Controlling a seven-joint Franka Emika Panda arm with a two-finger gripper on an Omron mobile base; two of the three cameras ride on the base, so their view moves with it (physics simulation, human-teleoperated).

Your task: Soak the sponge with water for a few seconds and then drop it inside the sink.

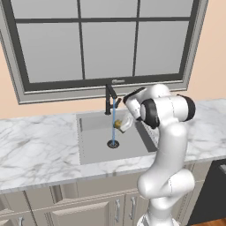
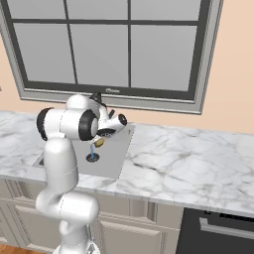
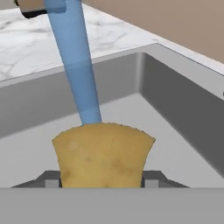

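Flat, even rendered light in all views, bright, no clear source dir; no glare, w/ only soft shading inside the sink [image 1: 88, 152] walls below the hand and faint darkening under the counter [image 2: 188, 158] edge. Base views sharp but low-res, slight jaggies on the window [image 1: 106, 44] bars beyond the hand. Hand view looks soft/upscaled, sponge [image 3: 103, 154] right at the fingertips mottled and fuzzy-edged, water [image 3: 76, 65] semi-transparent, no edge distortion.
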